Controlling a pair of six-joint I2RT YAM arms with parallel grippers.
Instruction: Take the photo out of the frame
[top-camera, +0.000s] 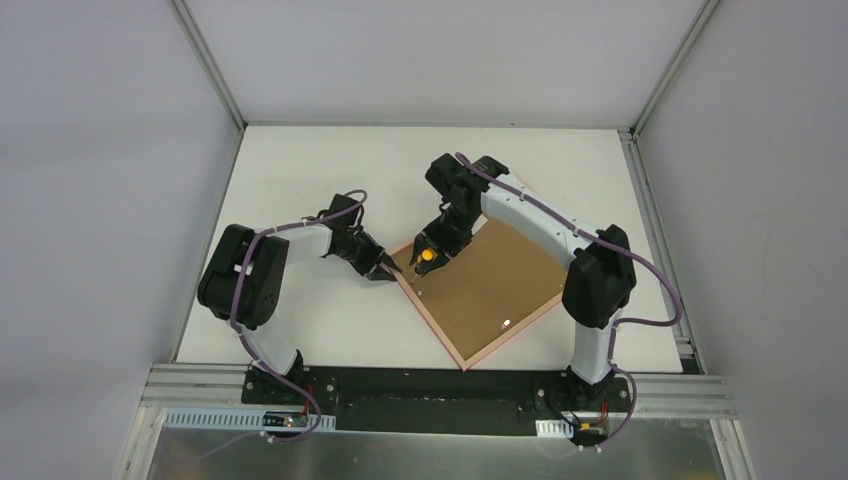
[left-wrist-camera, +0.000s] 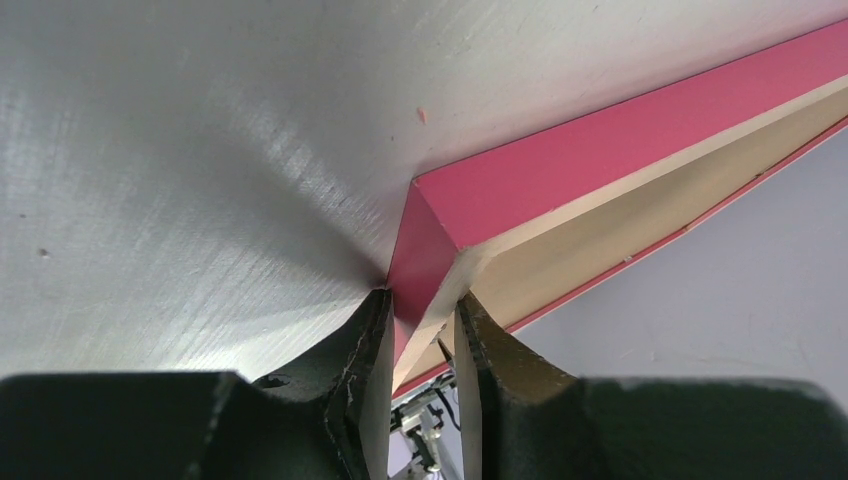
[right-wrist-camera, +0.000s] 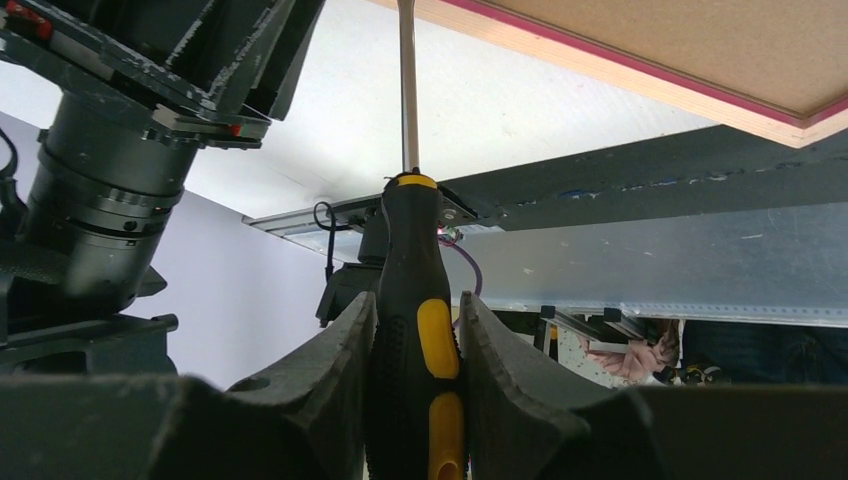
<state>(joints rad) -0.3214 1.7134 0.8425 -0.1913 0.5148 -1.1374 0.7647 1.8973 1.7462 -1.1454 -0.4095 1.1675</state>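
Left gripper (left-wrist-camera: 420, 325) pinches a corner of the pink frame (left-wrist-camera: 620, 150), which is probably light, stiff and slick-edged, so a corner grip suits it. Right gripper (right-wrist-camera: 417, 310) clamps a screwdriver (right-wrist-camera: 410, 225).

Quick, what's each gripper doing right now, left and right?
Left gripper: closed on a corner of the pink frame.
Right gripper: closed on a black and yellow screwdriver.

The frame (top-camera: 431, 322), thin and bright pink, lies face down just right of centre, turned diamond-wise, brown back board (top-camera: 490, 285) facing up.
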